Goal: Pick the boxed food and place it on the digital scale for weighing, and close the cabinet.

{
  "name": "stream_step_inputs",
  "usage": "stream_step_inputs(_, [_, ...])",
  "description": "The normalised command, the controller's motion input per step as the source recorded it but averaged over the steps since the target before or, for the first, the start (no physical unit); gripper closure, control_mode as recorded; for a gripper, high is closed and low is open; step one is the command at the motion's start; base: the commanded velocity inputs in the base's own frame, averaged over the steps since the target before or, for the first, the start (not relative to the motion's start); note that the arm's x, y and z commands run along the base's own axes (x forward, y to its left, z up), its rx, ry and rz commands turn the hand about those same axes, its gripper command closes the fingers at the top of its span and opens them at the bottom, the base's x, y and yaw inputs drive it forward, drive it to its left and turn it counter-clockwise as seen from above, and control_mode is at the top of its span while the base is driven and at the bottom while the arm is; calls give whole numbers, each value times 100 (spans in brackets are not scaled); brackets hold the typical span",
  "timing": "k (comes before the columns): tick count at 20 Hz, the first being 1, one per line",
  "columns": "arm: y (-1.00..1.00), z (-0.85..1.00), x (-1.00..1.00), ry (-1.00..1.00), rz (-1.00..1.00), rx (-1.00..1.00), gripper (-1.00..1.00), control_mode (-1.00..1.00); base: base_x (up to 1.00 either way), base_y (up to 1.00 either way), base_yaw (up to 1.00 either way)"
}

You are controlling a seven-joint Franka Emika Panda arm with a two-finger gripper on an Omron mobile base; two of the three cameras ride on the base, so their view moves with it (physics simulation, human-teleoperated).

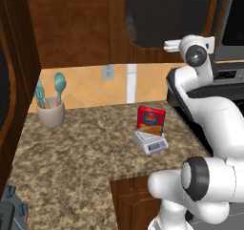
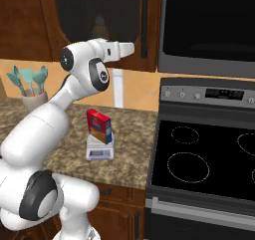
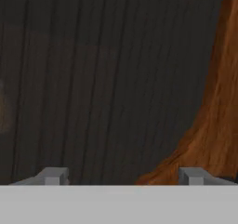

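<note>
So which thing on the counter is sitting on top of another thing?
The red boxed food. It stands upright on the digital scale; the cup of teal utensils sits straight on the counter.

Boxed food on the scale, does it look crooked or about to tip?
Nothing stands out. The boxed food stands upright on the digital scale, resting on its platform, on the granite counter. No spill or damage shows.

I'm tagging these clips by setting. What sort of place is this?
A rendered home kitchen: a black-topped stove with a control panel, a speckled granite counter, and a reddish-brown wall cabinet above it.
</note>
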Motion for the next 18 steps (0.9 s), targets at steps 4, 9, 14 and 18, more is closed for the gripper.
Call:
stream_step_inputs(4, [-7, 0, 86, -1, 0, 13, -100, -100, 0, 0, 0])
stream_step_inputs(9, [-7, 0, 78, 1, 0, 9, -100, -100, 0, 0, 0])
stream_step_inputs(14, [-1, 0, 38, 1, 3, 1, -100, -100, 0, 0, 0])
stream_step_inputs(18, [0, -3, 100, 6, 10, 3, -100, -100, 0, 0, 0])
